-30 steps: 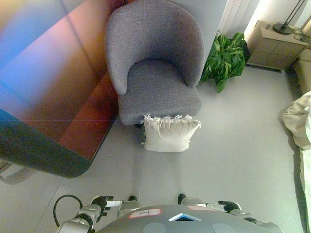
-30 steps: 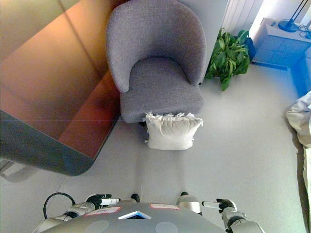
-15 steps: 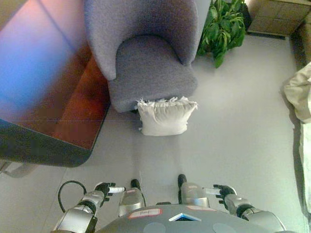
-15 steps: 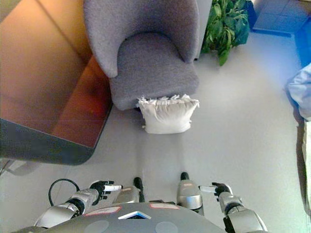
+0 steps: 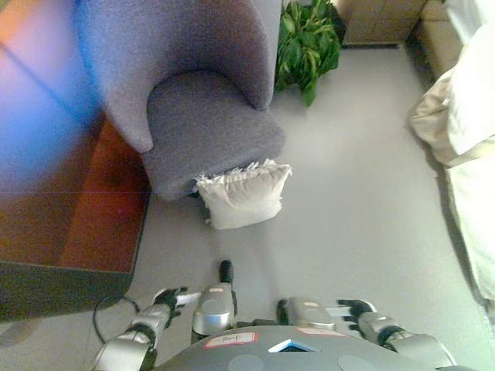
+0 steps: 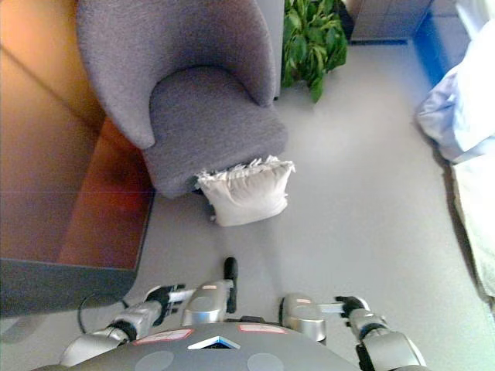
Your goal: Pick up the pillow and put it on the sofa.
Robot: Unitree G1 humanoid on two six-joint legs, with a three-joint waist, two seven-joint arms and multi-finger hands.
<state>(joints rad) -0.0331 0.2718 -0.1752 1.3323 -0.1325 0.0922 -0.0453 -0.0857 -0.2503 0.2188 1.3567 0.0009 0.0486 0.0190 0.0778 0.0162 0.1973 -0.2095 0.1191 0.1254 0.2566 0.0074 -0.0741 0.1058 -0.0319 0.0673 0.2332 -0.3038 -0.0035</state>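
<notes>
Cream-white pillow [image 5: 243,195], fringed along its top edge, standing on the grey floor [image 5: 363,209] and leaning against the front edge of the sofa [image 5: 197,100], slightly tilted. Grey upholstered, single-seat, with a curved back and a bare seat cushion. Placed toward the front right corner of the seat base, plump and uncreased, touched by neither hand.

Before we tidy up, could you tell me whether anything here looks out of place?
Yes: the cream pillow sits on the floor, leaning against the front of the grey armchair rather than lying on its seat. Neither the left robot hand nor the right robot hand touches it.
</notes>
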